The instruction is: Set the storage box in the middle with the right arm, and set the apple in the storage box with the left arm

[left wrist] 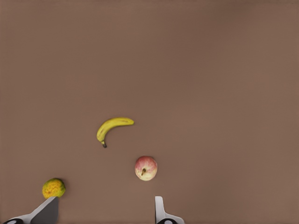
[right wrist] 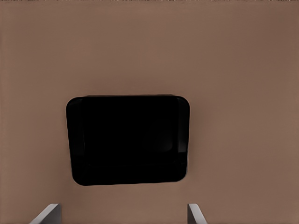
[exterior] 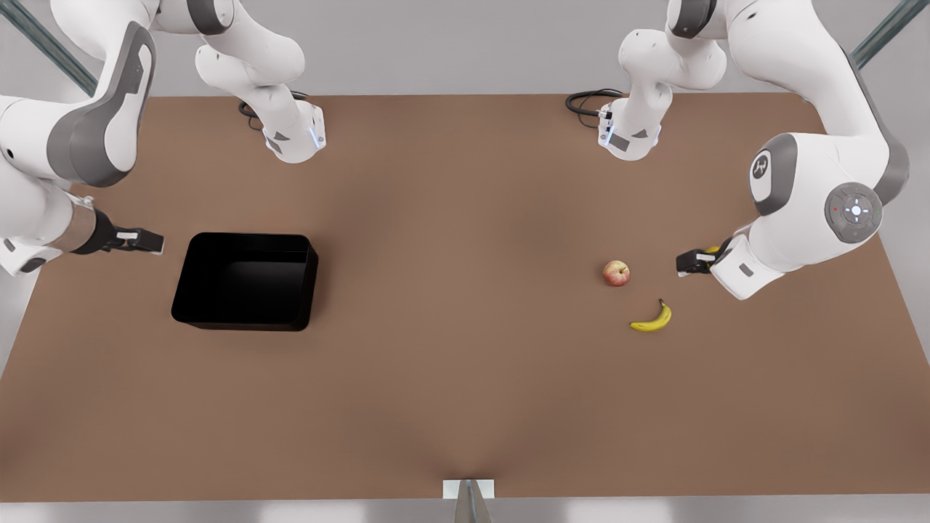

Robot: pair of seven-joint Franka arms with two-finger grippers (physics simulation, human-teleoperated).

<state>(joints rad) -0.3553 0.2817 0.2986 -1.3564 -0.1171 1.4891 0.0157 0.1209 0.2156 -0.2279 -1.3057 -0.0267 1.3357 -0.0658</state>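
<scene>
The black storage box (exterior: 247, 282) sits on the brown table toward the front view's left, and its dark inside shows from above in the right wrist view (right wrist: 128, 140). My right gripper (exterior: 145, 241) hovers just left of the box, fingers (right wrist: 49, 213) spread open and holding nothing. A red-and-yellow apple (exterior: 616, 273) lies toward the front view's right, also seen in the left wrist view (left wrist: 146, 168). My left gripper (exterior: 686, 261) hangs right of the apple, open and apart from it, with its fingers (left wrist: 160, 211) wide.
A yellow banana (exterior: 652, 319) lies just in front of the apple. A small round yellow fruit (left wrist: 54, 188) sits close by my left gripper. Black cables (exterior: 585, 102) lie at the table's back near both arm bases. Bare tabletop (exterior: 465, 290) separates box and fruits.
</scene>
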